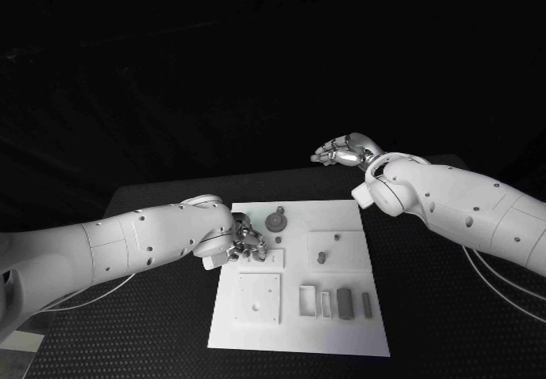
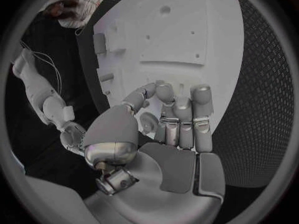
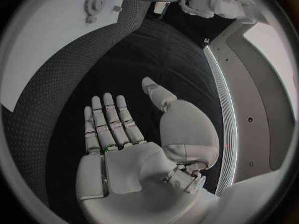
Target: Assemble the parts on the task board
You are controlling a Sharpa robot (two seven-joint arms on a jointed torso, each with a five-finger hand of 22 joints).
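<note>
On the near half of the board (image 1: 298, 332), a square plate (image 1: 258, 298) lies flat beside a row of upright grey blocks (image 1: 337, 302). Further in, the left hand (image 1: 242, 246) hovers low over the board's left edge, fingers curled together; whether they pinch a small part I cannot tell, since the fingers hide their own tips. A grey gear (image 1: 278, 220) sits just beyond this hand, making it the nearer one. Farthest, the right hand (image 1: 345, 151) hangs raised past the board over the desk (image 1: 432, 316), flat and empty.
</note>
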